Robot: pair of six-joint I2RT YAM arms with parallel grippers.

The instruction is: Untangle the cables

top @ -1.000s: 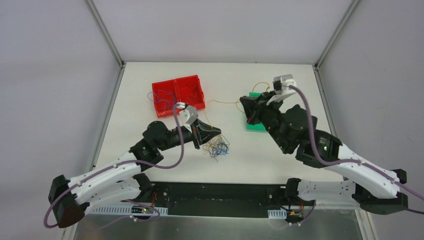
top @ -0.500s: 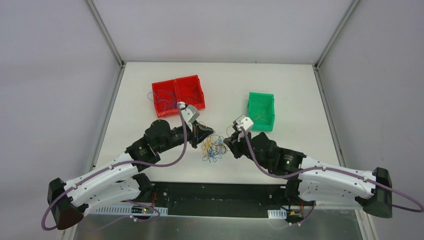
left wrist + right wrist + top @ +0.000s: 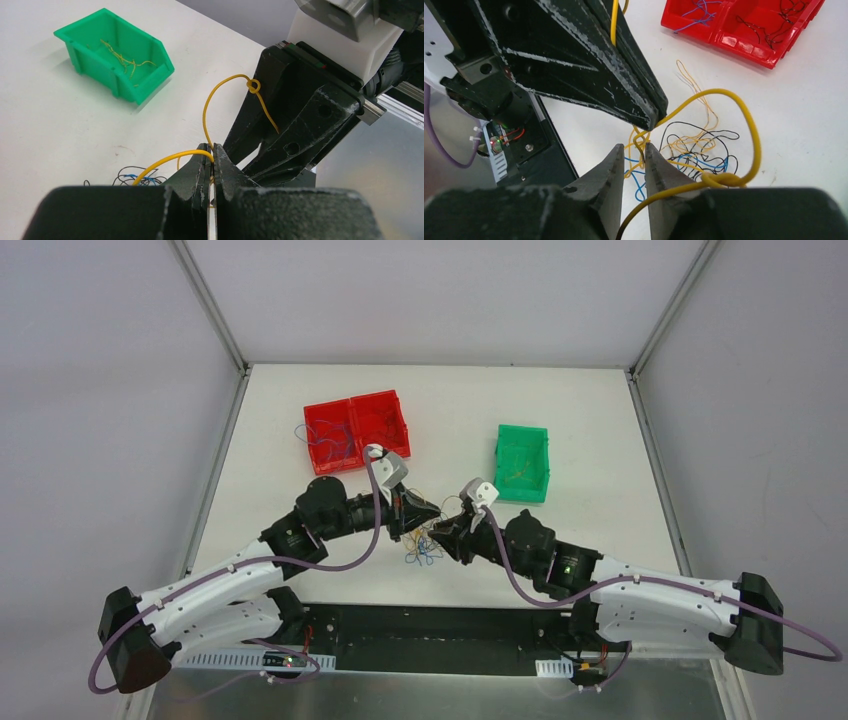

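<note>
**Desk:** Where are the cables (image 3: 422,550) lying?

**Me:** I see them as a loose heap of yellow, blue and black strands on the table (image 3: 560,400). They are close to its near edge, about midway along it, right under both sets of fingers.

**Desk:** What has your left gripper (image 3: 212,154) got?

**Me:** Its jaws are pressed together on a yellow cable (image 3: 207,107). From the tips that strand arcs up to a small knot, and its other run drops toward the heap.

**Desk:** And the right gripper (image 3: 634,150)?

**Me:** I have it almost tip to tip with the left one, well above the heap. Its jaws stand a narrow slit apart. A thin yellow strand crosses at the tips, but I cannot tell whether anything is pinched there.

**Desk:** The bins?

**Me:** The red bin (image 3: 352,425) sits toward the far left corner, with blue strands in the compartment nearer the left edge and black in the other. The green bin (image 3: 522,428) is toward the right edge, well apart from the heap, with yellow strands inside
</note>
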